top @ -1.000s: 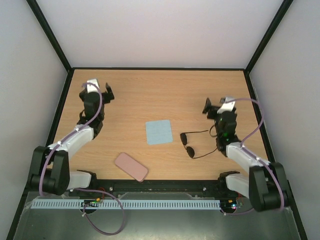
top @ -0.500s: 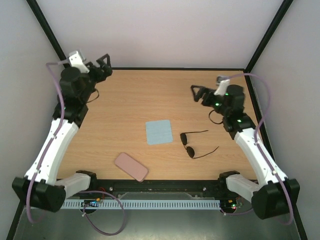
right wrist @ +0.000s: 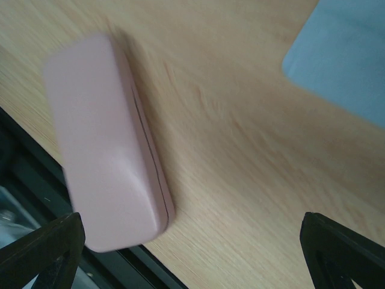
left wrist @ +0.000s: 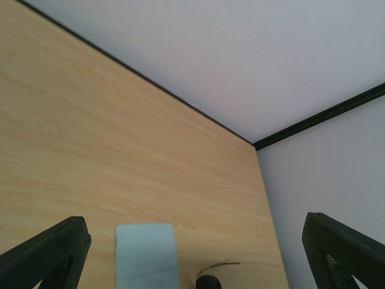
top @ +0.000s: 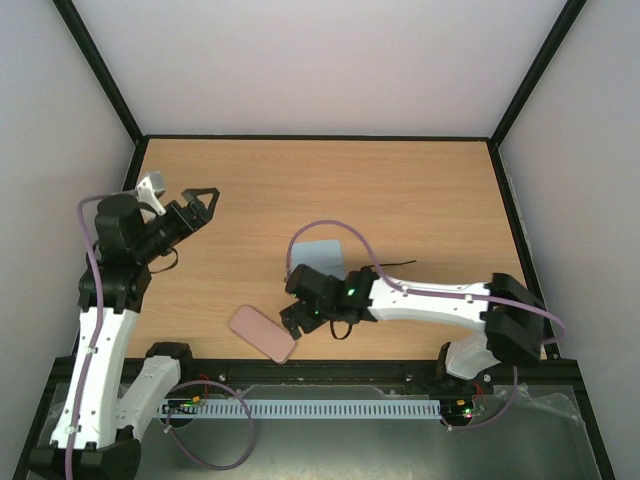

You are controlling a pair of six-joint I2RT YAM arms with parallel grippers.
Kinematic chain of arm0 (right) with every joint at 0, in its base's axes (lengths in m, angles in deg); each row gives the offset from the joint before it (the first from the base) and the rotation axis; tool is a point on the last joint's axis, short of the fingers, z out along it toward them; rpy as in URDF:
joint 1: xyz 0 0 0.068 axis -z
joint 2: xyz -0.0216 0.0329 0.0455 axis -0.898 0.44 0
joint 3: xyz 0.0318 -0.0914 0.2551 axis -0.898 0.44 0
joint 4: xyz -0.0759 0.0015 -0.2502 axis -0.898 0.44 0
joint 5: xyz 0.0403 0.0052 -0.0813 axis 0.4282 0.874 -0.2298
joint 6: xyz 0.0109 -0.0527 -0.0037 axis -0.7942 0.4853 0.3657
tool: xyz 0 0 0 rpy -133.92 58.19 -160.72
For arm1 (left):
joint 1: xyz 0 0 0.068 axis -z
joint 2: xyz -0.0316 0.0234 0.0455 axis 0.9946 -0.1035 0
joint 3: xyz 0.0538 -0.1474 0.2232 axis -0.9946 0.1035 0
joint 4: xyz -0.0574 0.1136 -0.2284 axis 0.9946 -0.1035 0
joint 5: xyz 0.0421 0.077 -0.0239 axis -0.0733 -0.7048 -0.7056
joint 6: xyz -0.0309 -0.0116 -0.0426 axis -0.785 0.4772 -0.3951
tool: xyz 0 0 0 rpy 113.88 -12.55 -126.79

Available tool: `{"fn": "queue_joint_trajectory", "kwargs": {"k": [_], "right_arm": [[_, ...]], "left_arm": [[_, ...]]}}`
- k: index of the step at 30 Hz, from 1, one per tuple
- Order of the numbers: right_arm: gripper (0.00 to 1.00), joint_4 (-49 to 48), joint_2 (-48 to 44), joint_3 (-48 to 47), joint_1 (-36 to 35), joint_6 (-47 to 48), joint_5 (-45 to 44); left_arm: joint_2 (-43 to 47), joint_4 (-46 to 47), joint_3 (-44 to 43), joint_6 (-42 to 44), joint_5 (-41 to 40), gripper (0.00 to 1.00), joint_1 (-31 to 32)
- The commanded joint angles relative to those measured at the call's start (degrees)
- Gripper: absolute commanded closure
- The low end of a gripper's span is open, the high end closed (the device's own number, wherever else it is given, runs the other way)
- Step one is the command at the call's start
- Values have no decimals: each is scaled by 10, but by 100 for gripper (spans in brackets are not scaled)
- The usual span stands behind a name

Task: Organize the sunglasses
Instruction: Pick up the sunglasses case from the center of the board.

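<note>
Apparently, gaping right claw (top: 313,325) hovers beside pink case (top: 262,334).

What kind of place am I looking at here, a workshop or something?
Most likely a robot test booth in a lab: a wooden table boxed in by plain white walls, a left arm and right arm bolted at its near edge, and only small props, a pink case, blue cloth and sunglasses.

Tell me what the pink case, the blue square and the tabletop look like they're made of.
The pink case looks like matte plastic or faux leather, smooth with a seam along its side. The blue square is probably thin cloth, flat and matte. The tabletop is wood or wood-look laminate, with visible grain.
</note>
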Motion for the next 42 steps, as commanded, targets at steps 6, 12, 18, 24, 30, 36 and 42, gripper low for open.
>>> {"fn": "queue_joint_trajectory", "kwargs": {"k": [6, 12, 18, 24, 30, 36, 42], "right_arm": [[1, 23, 140, -91, -95, 36, -38], [1, 4, 193, -119, -101, 71, -1], [2, 11, 221, -133, -101, 86, -11], [1, 16, 243, -142, -101, 91, -18], [1, 4, 250, -137, -101, 89, -9], [8, 0, 251, -132, -101, 88, -12], [16, -1, 260, -130, -101, 88, -13]], "left_arm": [[107, -157, 50, -18, -37, 1, 1], [89, -176, 44, 17, -75, 1, 1], [72, -167, 44, 22, -79, 0, 1], [72, -157, 54, 19, -78, 0, 1], [73, -157, 59, 18, -77, 0, 1], [72, -154, 58, 17, -74, 1, 1], [71, -153, 60, 18, -70, 0, 1]]}}
